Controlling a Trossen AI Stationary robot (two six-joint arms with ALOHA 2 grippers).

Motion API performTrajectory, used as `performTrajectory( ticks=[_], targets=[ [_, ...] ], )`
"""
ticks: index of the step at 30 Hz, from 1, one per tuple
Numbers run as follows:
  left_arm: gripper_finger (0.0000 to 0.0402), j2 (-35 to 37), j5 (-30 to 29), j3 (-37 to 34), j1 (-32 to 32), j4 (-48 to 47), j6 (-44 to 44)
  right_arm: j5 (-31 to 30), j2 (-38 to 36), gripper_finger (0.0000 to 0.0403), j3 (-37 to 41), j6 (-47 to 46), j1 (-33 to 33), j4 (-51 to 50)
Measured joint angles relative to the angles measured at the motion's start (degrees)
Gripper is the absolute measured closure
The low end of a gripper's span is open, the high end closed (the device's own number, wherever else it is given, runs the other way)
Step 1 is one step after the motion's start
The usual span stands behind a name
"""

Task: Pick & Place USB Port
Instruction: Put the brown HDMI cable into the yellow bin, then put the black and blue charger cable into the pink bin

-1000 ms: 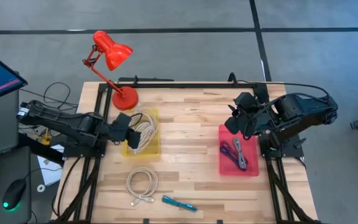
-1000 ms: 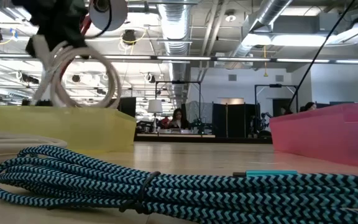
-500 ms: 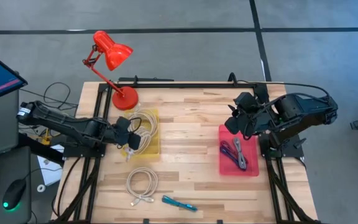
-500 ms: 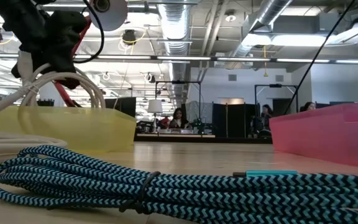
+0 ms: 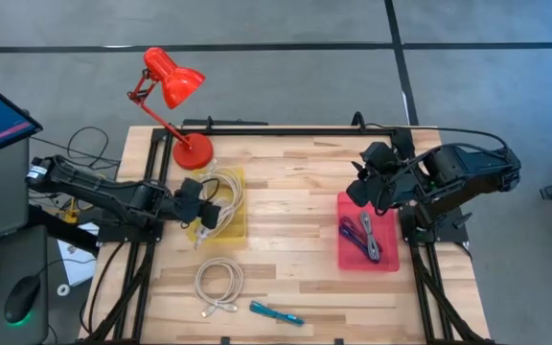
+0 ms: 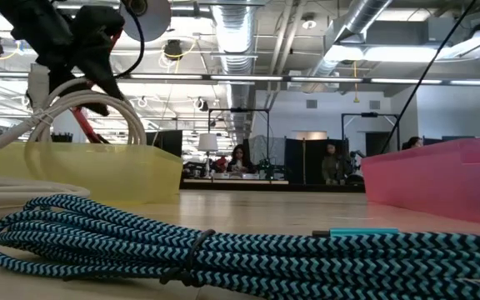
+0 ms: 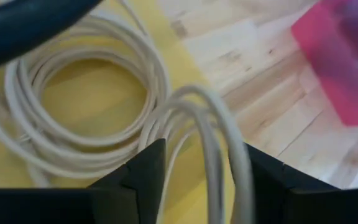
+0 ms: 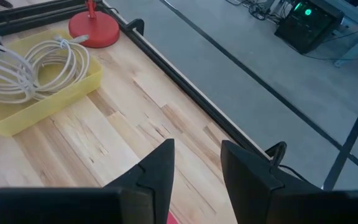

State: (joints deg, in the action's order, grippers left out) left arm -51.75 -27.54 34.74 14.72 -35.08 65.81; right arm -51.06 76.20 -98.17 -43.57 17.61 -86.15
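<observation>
White USB cable coil [image 5: 220, 203] is sitting in the yellow bin [image 5: 239, 226] at the left-centre of the wooden tabletop [image 5: 290, 201], w/ a loop arching up over the bin's rim. Left hand [image 5: 202, 204] is hovering over the bin's left side; in the left wrist view its fingers [image 7: 143, 175] are spread apart w/ the raised cable loop [image 7: 211, 134] running between them, so it is released, not clamping the cable. In the low view the same loop [image 6: 82, 108] is standing above the bin's yellow wall [image 6: 90, 171], dark left hand [image 6: 65, 46] just above it.

Second white cable coil [image 5: 219, 285] is lying on the tabletop near the front edge, nearer than the bin, w/ a blue-teal braided cable [image 5: 276, 312] just to its right. Pink bin [image 5: 367, 257] at the right is holding purple-grey cables [image 5: 362, 235]. Right hand [image 5: 364, 190] is waiting above the far-left corner of the pink bin, fingers [image 8: 157, 171] parted, holding nothing. Red desk lamp [image 5: 173, 101] is standing at the far-left corner of the tabletop.
</observation>
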Motion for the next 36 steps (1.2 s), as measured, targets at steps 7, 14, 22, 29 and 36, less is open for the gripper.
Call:
performTrajectory(
  ticks=[7, 14, 22, 29, 36],
  targets=[
    [0.0217, 0.29, -4.25, 0.0, -0.42, 9.97, -10.19, 0.01, 0.0, 0.028, 0.0, 0.46, 0.0, -0.04],
    [0.0238, 1.2, -4.15, 0.03, -1.56, 33.39, -28.26, 0.06, 0.0, 0.028, 0.0, 0.61, 0.0, -0.11],
    [0.0267, 3.64, -3.67, 0.07, -1.57, 53.06, -39.19, 0.17, 0.0, 0.028, 0.0, 0.63, 0.0, -0.2],
    [0.0288, 4.98, -0.66, 0.07, -1.57, 57.85, -40.11, 0.13, 0.0, 0.028, 0.0, 2.73, 0.0, -0.17],
    [0.0299, 4.91, 2.34, 0.07, -1.57, 62.24, -40.08, 0.02, 0.0, 0.028, 0.01, 3.08, -0.11, -0.15]
  ],
)
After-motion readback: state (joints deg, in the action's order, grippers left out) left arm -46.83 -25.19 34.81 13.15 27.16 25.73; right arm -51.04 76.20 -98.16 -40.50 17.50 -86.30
